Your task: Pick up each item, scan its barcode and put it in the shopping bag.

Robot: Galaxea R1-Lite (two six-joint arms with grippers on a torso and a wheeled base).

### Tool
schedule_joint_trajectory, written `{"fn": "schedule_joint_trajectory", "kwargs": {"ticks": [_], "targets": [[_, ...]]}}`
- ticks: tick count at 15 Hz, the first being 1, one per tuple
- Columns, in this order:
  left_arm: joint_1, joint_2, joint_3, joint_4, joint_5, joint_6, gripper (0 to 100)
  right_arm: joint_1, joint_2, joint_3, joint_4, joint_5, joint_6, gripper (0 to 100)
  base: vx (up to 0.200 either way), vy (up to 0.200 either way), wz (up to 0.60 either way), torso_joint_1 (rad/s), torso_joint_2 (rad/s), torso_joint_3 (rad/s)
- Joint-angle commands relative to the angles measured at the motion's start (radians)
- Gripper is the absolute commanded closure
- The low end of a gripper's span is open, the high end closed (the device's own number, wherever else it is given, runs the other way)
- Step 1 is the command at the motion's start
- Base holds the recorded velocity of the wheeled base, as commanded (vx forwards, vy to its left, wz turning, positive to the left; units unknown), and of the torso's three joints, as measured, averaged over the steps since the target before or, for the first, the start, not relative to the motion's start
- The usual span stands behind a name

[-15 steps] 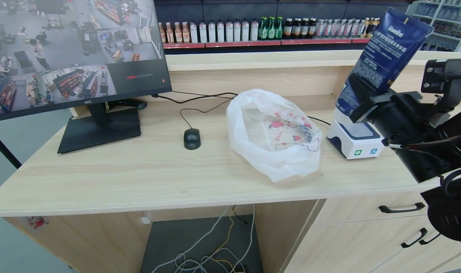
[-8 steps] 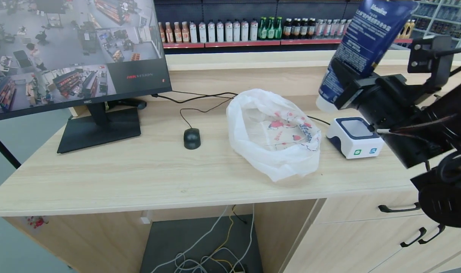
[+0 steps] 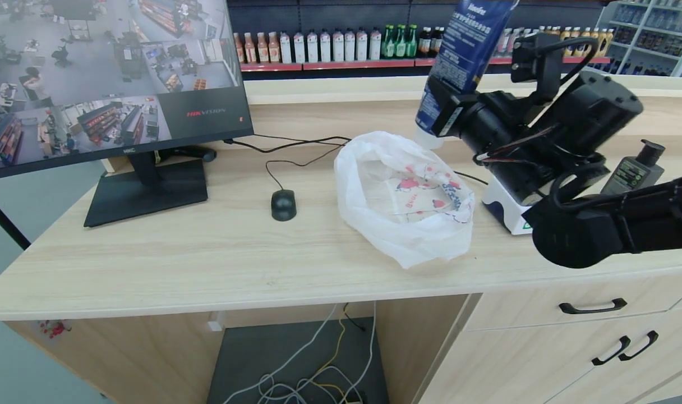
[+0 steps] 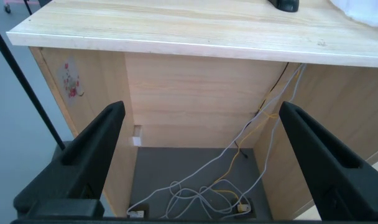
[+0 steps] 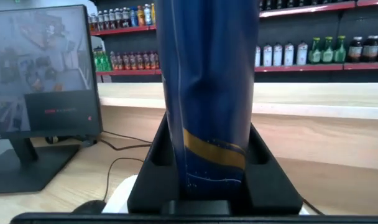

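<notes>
The right arm [image 3: 588,235] is matte black with rounded joints, thin red and white cables [image 3: 509,150] and a boxy camera bracket [image 3: 534,59]. The left pincer [image 4: 201,107] and right pincer [image 3: 446,111] have 2 black wedge fingers each.

I am looking across a pale wood counter [image 3: 206,252] with a raised ledge [image 3: 341,84] along its far side; a black monitor [image 3: 94,78] stands on the counter's left part, with a black mouse [image 3: 284,205] near it; at the right front are drawers [image 3: 520,314] with black handles; in the open space under the counter I see a dark panel [image 3: 251,353] and loose cables [image 3: 304,387]; the floor [image 3: 10,365] beside it is grey-green; behind the counter, dark shop shelving [image 3: 330,45] holds rows of bottles on a red-edged shelf; a white rack [image 3: 655,28] stands at the far right; the light falls evenly on the wood.
</notes>
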Motion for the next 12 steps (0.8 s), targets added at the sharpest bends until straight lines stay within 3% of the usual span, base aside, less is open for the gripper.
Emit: {"fn": "schedule_joint_trajectory", "kwargs": {"ticks": [1, 8, 12], "targets": [[0.0, 0.0, 0.0, 0.0, 0.0, 0.001, 0, 0.017, 0.119, -0.08, 0.0, 0.006, 0.004, 100, 0.0, 0.0, 0.0, 0.0, 0.0, 0.0], [0.0, 0.0, 0.0, 0.0, 0.0, 0.0, 0, 0.063, 0.283, -0.224, 0.002, -0.002, 0.022, 100, 0.0, 0.0, 0.0, 0.0, 0.0, 0.0], [0.0, 0.0, 0.0, 0.0, 0.0, 0.0, 0, 0.052, 0.302, -0.227, 0.018, -0.013, 0.016, 100, 0.0, 0.0, 0.0, 0.0, 0.0, 0.0]]}}
